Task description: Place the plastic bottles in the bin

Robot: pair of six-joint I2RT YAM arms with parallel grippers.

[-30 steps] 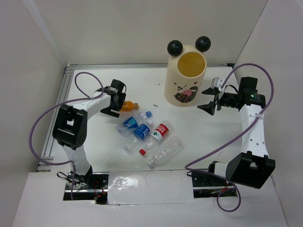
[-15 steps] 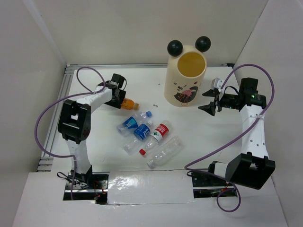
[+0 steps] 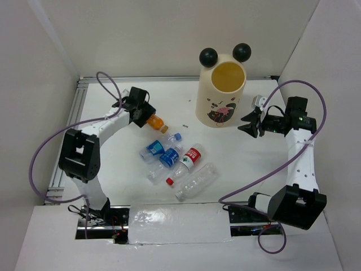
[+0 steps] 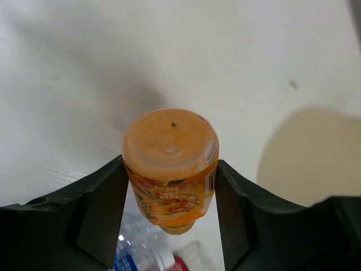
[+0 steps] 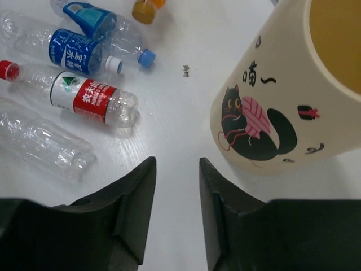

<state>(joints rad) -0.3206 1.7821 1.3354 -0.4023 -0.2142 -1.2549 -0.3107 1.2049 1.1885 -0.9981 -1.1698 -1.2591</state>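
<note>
My left gripper (image 3: pixel 145 115) is shut on the orange bottle (image 3: pixel 156 122) at the far left of the table. In the left wrist view the orange bottle (image 4: pixel 170 169) sits base-up between both black fingers (image 4: pixel 104 209) of that gripper (image 4: pixel 170 165). Several plastic bottles lie mid-table: two blue-labelled (image 3: pixel 153 149) (image 3: pixel 168 156), one red-labelled (image 3: pixel 192 157), one plain clear (image 3: pixel 196 182). The bin (image 3: pixel 221 93), cream with black ball ears, stands at the far right-centre. My right gripper (image 3: pixel 249 126) hovers just right of the bin, open and empty (image 5: pixel 176 164).
An aluminium rail (image 3: pixel 72 121) runs along the table's left edge and white walls close in the sides and back. The right wrist view shows the bin's cat print (image 5: pixel 256 127) close on the right and the red-labelled bottle (image 5: pixel 84 97) to the left.
My left gripper has shut on the orange bottle and swung with it toward the back. The right gripper's jaws have narrowed and it has barely moved.
</note>
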